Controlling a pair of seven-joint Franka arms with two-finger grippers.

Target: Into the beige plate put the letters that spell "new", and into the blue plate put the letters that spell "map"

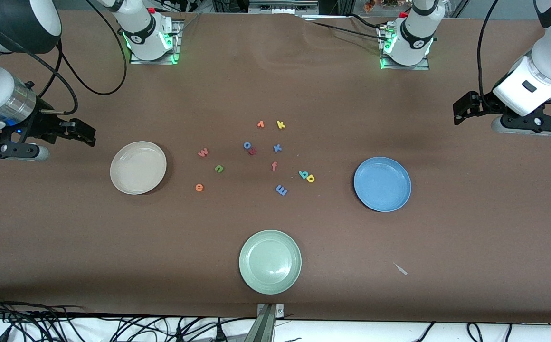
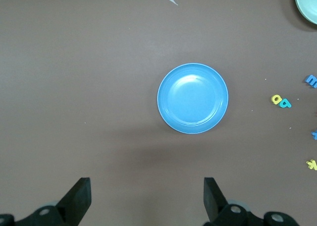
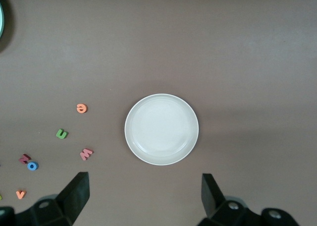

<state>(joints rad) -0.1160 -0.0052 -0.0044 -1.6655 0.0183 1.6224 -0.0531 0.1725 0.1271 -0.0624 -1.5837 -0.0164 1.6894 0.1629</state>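
Brown matte tabletop [image 1: 275,85] carries three round shallow plates and a loose scatter of tiny foam letters. The cream-beige round plate [image 1: 138,167] lies toward the right arm's end, plain and bare inside; the mid-blue round plate [image 1: 382,184] lies toward the left arm's end, also bare. A pale green round plate [image 1: 270,261] sits nearest the front camera, between the two.

Between the beige and blue plates lie the letters. The red-pink foam w [image 1: 203,152], the green foam n [image 1: 219,168] and the orange foam e [image 1: 199,187] form a loose group just beside the beige plate, each apart from the others. The blue foam m [image 1: 281,190] lies nearer the blue plate, and the teal foam p [image 1: 303,174] touches the yellow foam a [image 1: 310,178]. Farther from the camera sit an orange foam v [image 1: 260,124], a yellow foam k [image 1: 280,125], a blue foam x [image 1: 277,148], a pink foam f [image 1: 274,166], and a blue foam o [image 1: 247,145] touching a red foam z [image 1: 252,151]. No brand or label can be read besides the letters themselves.

The right tool [image 3: 143,196] hangs over the tabletop just beside the beige plate, fingers spread, holding nothing. The left tool [image 2: 146,198] hangs over the tabletop near the blue plate, likewise spread and holding nothing.
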